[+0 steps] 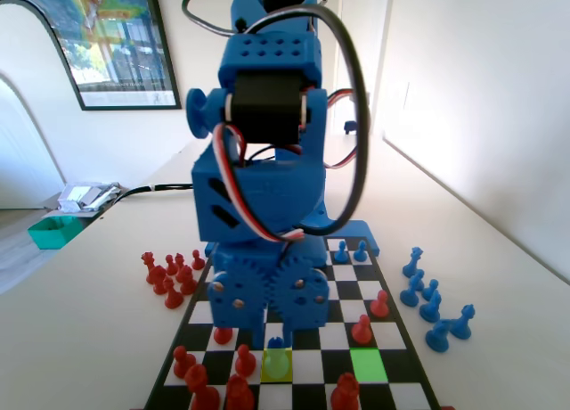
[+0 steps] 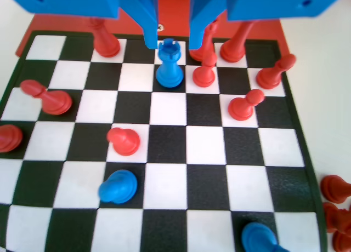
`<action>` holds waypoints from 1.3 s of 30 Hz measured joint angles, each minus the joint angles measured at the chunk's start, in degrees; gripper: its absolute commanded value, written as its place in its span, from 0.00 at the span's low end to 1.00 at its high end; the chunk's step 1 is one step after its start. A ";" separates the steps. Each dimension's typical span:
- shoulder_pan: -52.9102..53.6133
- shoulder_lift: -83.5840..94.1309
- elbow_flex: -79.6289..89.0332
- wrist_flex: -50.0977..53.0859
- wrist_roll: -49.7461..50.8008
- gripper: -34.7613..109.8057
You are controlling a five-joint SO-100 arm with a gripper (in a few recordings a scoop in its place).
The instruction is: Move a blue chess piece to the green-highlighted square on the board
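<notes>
Low over board [image 2: 307, 170], gripper [image 2: 173, 44] w/ jaws closed, straddling crenellated blue piece [image 2: 169, 66]; green-highlighted square [image 1: 368, 364] bare, red pawns nearby.

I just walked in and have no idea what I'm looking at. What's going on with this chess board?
A blue robot arm is bent low over the black-and-white chequered chessboard, which has red and blue plastic pieces scattered on it. Its tool is closed, with a jaw on each side of a small blue plastic piece with a notched top. That piece stands on the yellow-tinted square. The bright green square nearby has nothing on it yet.
</notes>
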State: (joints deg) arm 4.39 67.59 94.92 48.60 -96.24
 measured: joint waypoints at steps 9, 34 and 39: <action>0.70 -1.76 0.00 -0.97 -0.44 0.31; 0.26 -4.39 -0.35 -1.41 0.00 0.31; -0.26 -5.10 -0.79 -2.20 0.18 0.31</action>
State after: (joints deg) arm 4.13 62.49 94.13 46.41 -96.06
